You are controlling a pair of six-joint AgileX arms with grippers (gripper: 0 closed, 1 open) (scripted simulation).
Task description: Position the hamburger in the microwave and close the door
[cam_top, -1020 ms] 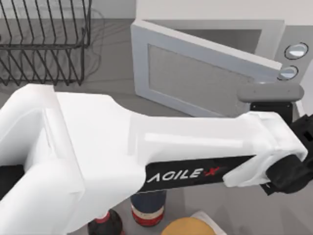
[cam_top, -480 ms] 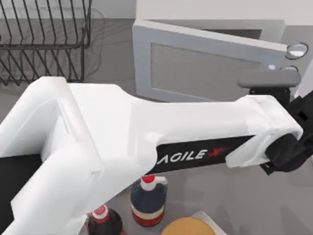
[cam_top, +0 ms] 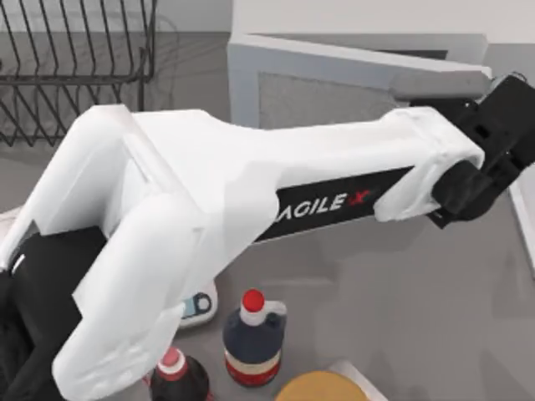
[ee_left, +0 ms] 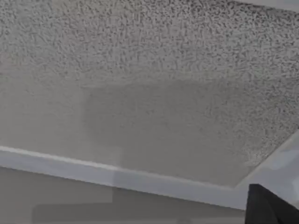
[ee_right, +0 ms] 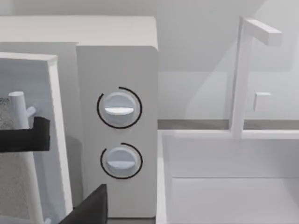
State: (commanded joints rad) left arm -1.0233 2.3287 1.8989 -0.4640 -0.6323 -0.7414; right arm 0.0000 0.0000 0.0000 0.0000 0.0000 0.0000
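Observation:
The microwave [cam_top: 359,17] stands at the back of the table, right of centre. Its door [cam_top: 326,83] is swung almost flat against the cavity, leaving a thin dark gap along the top edge. My left arm reaches across the table, and my left gripper [cam_top: 500,138] presses on the door's front at the handle [cam_top: 443,83] end. The left wrist view looks closely at the door's speckled window [ee_left: 149,93]. The right wrist view faces the side panel's two dials [ee_right: 119,108], the door edge [ee_right: 56,140] and the left gripper [ee_right: 23,135]. The hamburger is hidden.
A black wire rack [cam_top: 75,67] stands at the back left. Two dark bottles [cam_top: 251,338] with red caps and a tan disc [cam_top: 322,387] sit near the front edge. A white sink [ee_right: 229,186] with a faucet [ee_right: 243,74] lies right of the microwave.
The door has swung from well ajar to nearly shut. My left arm has moved toward the back with it, and its gripper now covers the dials in the top view.

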